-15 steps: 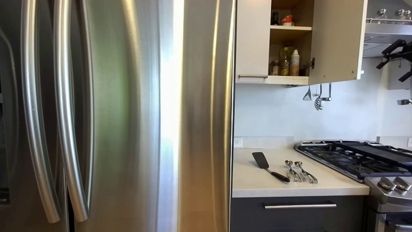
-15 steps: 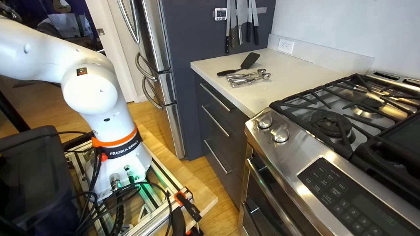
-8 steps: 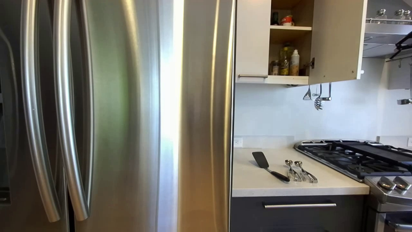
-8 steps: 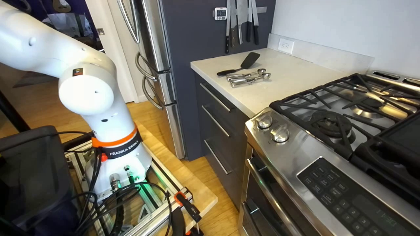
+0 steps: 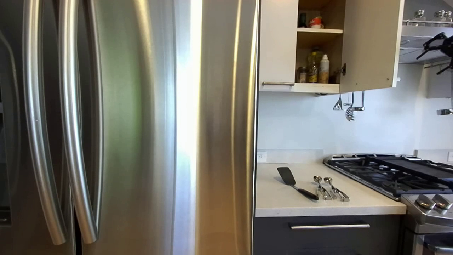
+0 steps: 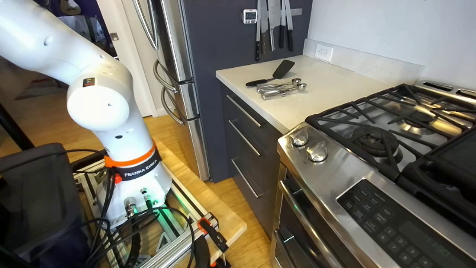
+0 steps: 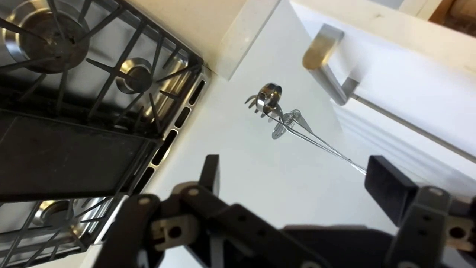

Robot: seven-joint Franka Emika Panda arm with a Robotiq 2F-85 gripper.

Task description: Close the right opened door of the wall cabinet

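Note:
The right door (image 5: 371, 42) of the wall cabinet (image 5: 318, 88) stands wide open in an exterior view. Its outer face (image 7: 409, 74) and metal handle (image 7: 327, 67) show at the upper right of the wrist view. The cabinet's left door (image 5: 277, 42) is shut. My gripper (image 5: 430, 63) is partly in view at the right edge, beyond the open door's free edge and in front of the range hood. In the wrist view my gripper (image 7: 297, 178) has its fingers wide apart with nothing between them, apart from the door and handle.
Utensils (image 7: 282, 115) hang under the cabinet. The stove (image 7: 74, 141) lies below, and the range hood (image 5: 424, 32) is at the right. A spatula (image 5: 287, 176) and two scoops (image 5: 331, 189) lie on the counter (image 5: 283, 210). The fridge (image 5: 159, 141) fills the left.
My gripper went right, mostly out of view, then came back in at the right edge, slightly higher than at first. The arm's upper link tilted more steeply. The door has not moved.

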